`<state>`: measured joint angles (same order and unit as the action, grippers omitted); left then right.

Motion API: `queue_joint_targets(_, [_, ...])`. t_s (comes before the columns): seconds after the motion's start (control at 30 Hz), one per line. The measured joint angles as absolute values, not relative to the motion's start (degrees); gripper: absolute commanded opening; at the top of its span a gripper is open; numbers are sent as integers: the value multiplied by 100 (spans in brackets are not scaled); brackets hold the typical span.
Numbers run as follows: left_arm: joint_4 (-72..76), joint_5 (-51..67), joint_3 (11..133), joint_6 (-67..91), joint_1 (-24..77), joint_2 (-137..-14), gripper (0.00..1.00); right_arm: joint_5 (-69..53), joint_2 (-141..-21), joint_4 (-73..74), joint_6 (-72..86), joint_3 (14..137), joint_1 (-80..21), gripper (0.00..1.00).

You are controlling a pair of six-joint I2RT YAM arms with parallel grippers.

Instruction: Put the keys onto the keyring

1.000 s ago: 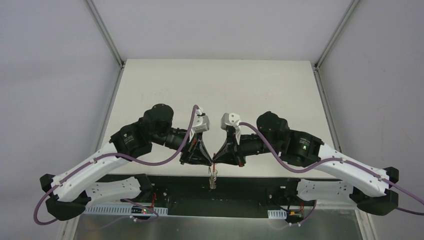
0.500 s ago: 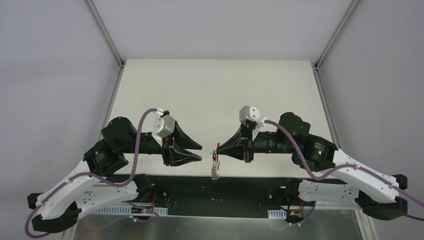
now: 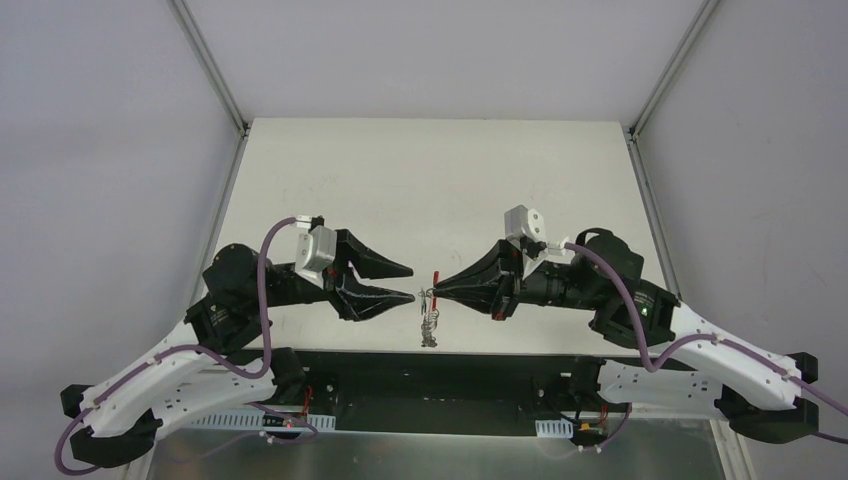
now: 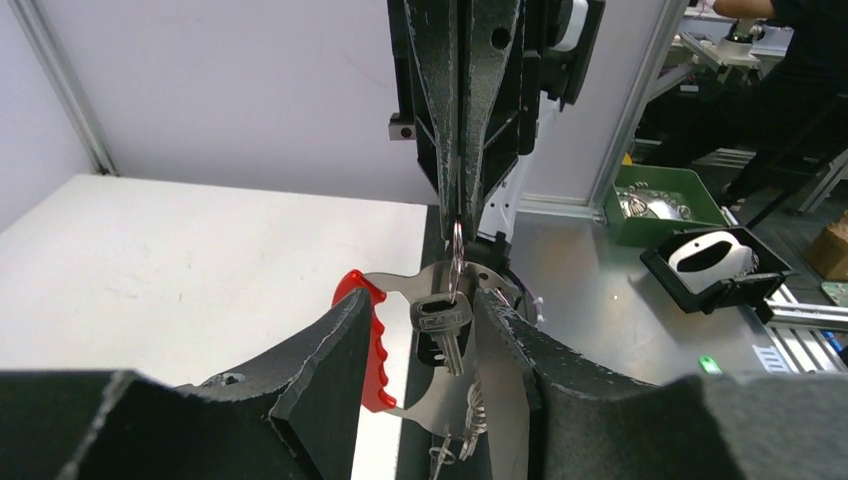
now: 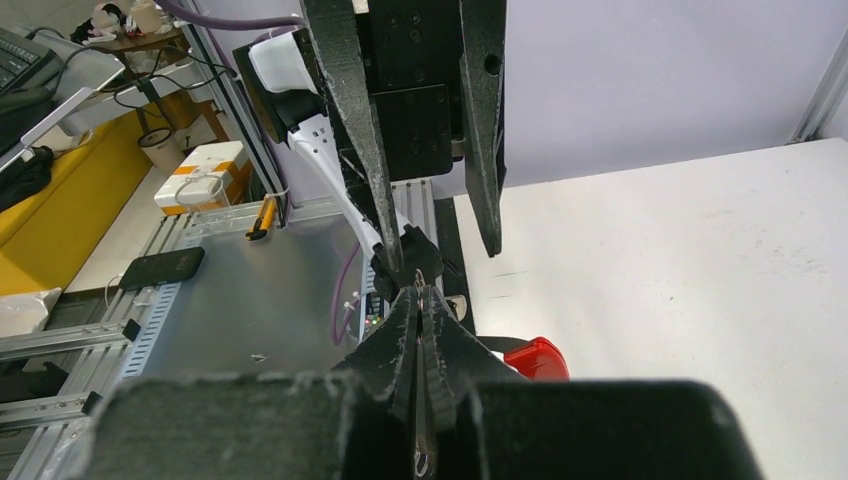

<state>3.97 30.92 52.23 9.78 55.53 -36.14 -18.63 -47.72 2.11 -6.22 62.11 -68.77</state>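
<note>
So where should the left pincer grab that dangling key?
Probably the key by its squarish head, approaching from the left pincer side: it hangs blade-down from the keyring the right pincer pinches, with the open fingers flanking it.

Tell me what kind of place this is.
Probably a robotics lab or workshop cell: a white table boxed in by aluminium posts and plain panels, with a metal bench and a green bin of parts beside it.

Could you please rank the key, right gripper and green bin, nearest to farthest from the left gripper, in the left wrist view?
1. key, between the left gripper's fingers.
2. right gripper, above, holding the keyring.
3. green bin, off the table, far right.
</note>
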Motion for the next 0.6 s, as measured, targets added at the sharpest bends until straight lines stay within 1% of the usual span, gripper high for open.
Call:
queue_joint_targets(0.27, [854,3107,5212,989,5553,-3817,42,-1852,-4628,139,-545,6202,-6879,0])
queue_joint_targets(0.6, [1048,3317,5212,1114,5553,-4088,42,-1752,-4528,38,-537,6167,-6888,0])
